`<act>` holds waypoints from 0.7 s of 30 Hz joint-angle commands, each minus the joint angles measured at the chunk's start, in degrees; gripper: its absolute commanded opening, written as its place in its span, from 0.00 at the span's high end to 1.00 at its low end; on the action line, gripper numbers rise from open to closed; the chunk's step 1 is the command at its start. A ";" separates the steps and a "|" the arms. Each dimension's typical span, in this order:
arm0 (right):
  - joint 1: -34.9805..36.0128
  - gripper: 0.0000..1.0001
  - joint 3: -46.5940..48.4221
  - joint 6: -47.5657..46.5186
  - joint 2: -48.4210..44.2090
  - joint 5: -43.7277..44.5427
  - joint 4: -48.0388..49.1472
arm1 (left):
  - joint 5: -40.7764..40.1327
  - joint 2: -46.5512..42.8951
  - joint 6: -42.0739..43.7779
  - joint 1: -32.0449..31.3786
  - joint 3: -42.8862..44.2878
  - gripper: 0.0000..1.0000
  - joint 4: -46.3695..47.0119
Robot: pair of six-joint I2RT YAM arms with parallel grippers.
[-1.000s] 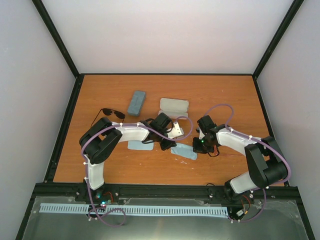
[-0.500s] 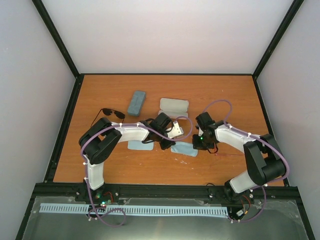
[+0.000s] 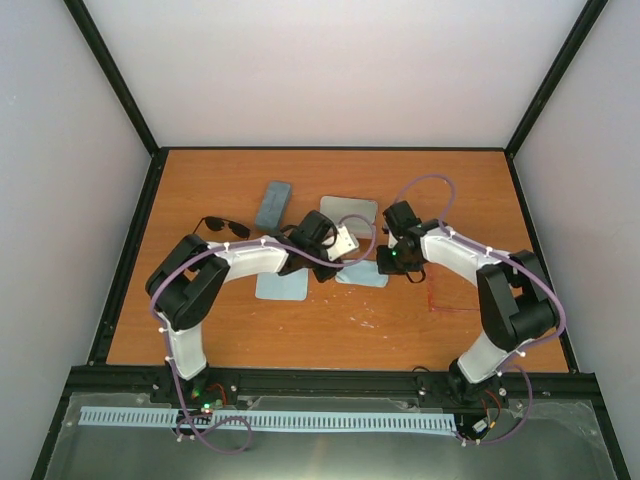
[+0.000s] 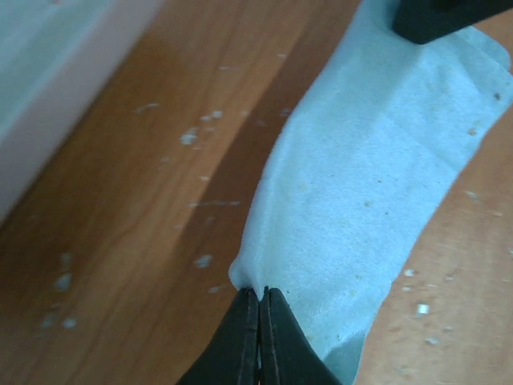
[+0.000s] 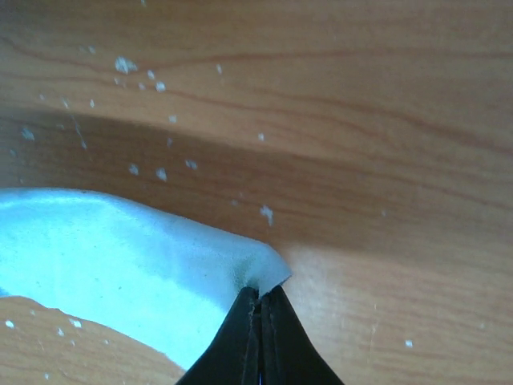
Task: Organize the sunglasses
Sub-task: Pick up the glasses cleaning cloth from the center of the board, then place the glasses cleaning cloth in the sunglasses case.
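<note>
Two pinches hold one square light-blue fabric cloth (image 4: pixel 377 184) by opposite ends, left gripper (image 4: pixel 260 295) and right gripper (image 5: pixel 259 293) both pressed shut on it; the slim black dark-lensed sunglasses (image 3: pixel 222 225) lie crosswise leftward, nearer the left arm.

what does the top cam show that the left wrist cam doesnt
Only the top view: the black sunglasses, the blue-grey case, a second cloth lying flat, and both arms whole. Only the left wrist view: close up, the left gripper shut on a corner of the light-blue cloth, with the right gripper at its far end. Both: that cloth, the wooden table and the pale case.
</note>
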 commanded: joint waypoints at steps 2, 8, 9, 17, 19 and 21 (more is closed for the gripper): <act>0.23 0.97 5.12 -2.02 3.08 1.64 0.37 | -3.52 -1.34 1.12 2.78 4.34 0.99 1.79; 0.23 0.97 11.35 -3.71 7.41 2.10 0.54 | -2.97 -0.49 1.88 5.18 6.98 0.99 1.60; 0.19 0.97 13.02 -4.03 8.22 2.28 0.44 | -2.97 -0.32 2.04 5.41 7.49 1.00 1.60; -0.06 0.97 21.67 -6.26 14.21 3.89 -1.37 | -2.03 2.62 3.42 8.45 12.34 0.99 -1.38; -0.45 0.97 23.28 -6.45 15.03 4.42 -1.63 | -1.52 3.62 3.77 9.48 13.69 0.99 -2.17; -0.95 0.97 24.73 -6.64 15.82 4.56 -1.65 | -0.98 4.55 4.33 10.14 14.96 0.99 -2.76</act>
